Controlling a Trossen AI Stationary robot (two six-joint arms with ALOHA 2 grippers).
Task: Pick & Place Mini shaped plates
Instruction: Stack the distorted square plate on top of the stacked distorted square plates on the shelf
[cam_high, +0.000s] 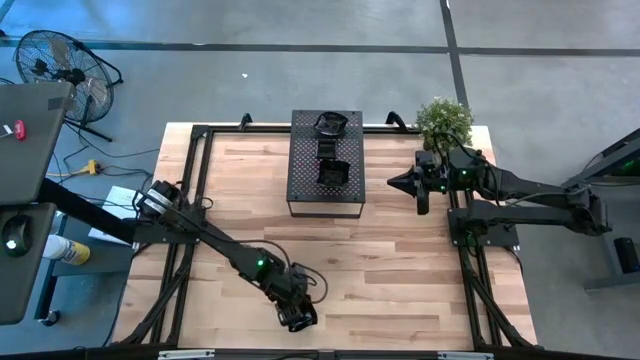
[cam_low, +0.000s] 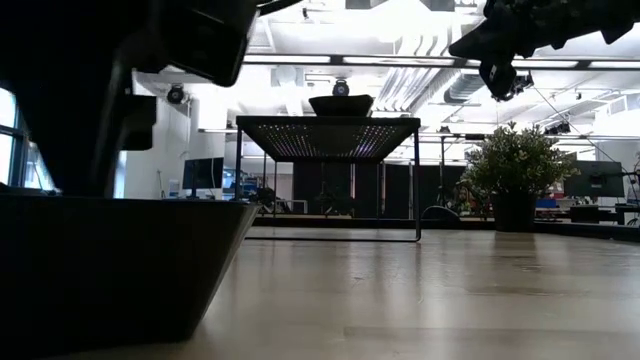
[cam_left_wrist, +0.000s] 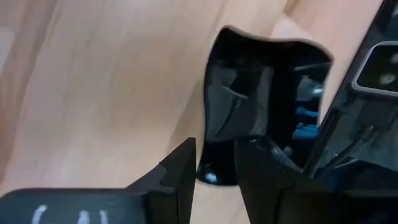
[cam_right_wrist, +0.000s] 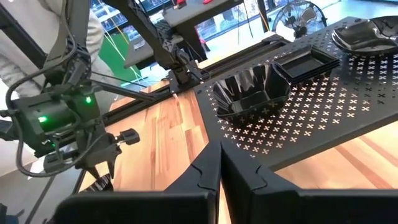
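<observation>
Low at the near edge of the wooden tabletop (cam_high: 400, 280), the left gripper (cam_high: 297, 316) has a glossy black plate (cam_left_wrist: 261, 106) between its part-open fingers, seemingly mid-pickup; next it should grip and lift. Centre, a perforated box (cam_high: 325, 200) carries three more plates (cam_high: 332, 148). The right gripper (cam_high: 422, 190) waits beside it, fingers pressed together.

the left arm stretches diagonally across the table toward its near edge, its left gripper (cam_high: 297, 316) low at the surface, fingers (cam_left_wrist: 180, 174) part open around the rim of a black dish (cam_left_wrist: 249, 118). the right arm hangs folded and raised by the table's far right side, right gripper (cam_high: 400, 182) pointing inward, its fingers (cam_right_wrist: 208, 168) pressed together.
</observation>
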